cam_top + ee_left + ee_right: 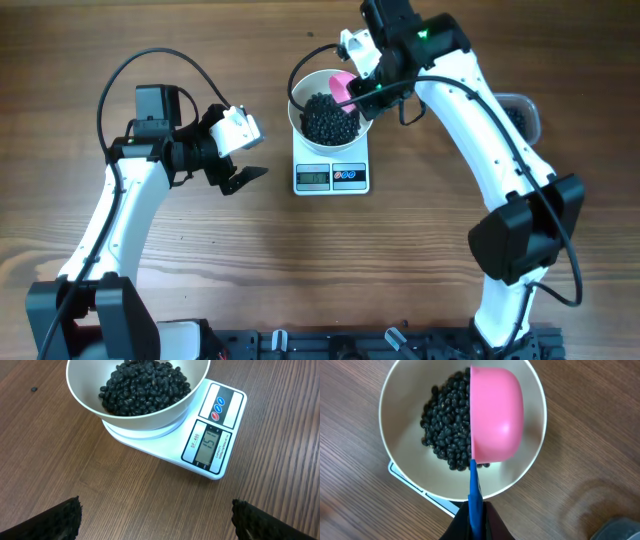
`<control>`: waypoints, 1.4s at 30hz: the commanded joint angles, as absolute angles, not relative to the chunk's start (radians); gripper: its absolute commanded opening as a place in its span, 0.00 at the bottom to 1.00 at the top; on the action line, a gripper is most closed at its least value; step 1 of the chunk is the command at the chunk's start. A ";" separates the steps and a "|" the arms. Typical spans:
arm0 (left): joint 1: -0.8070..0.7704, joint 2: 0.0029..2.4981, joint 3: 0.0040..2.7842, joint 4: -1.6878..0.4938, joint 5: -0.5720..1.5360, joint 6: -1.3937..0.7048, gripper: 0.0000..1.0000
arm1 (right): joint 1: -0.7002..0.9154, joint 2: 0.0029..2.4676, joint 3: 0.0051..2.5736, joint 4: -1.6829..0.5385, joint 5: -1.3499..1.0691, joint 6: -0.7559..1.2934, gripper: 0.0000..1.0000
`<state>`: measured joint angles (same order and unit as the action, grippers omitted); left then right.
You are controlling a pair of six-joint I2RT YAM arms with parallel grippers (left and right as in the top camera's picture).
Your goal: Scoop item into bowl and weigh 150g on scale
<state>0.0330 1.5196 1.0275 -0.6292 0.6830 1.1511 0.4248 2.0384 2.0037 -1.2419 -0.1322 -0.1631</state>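
Legible markings: on the scale (216,430) only.
Left wrist view: "SF-400" is printed on the face of the scale just beside the LCD display (210,446). The display reads "15", and anything after those digits is not clear. The fine print along the display edge and the symbols on the three round buttons (218,408) are too small to read. In the overhead view the display digits are illegible.

The beans (142,385) are glossy black and the bowl (150,417) is plain white. The scale (165,450) is white, with a grey display (210,446) and red and blue buttons (218,408). The scoop (497,415) is pink and its handle (475,495) is blue. The bench (125,500) is brown wood with streaked grain.
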 commanded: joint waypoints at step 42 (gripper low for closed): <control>0.038 1.525 1.025 -0.629 0.706 1.171 1.00 | 0.284 2.060 2.082 -1.217 -0.423 -0.164 0.04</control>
<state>0.0330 1.5196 1.0275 -0.6292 0.6830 1.1511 0.2993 2.1189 2.0418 -1.2186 -0.3290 -0.1795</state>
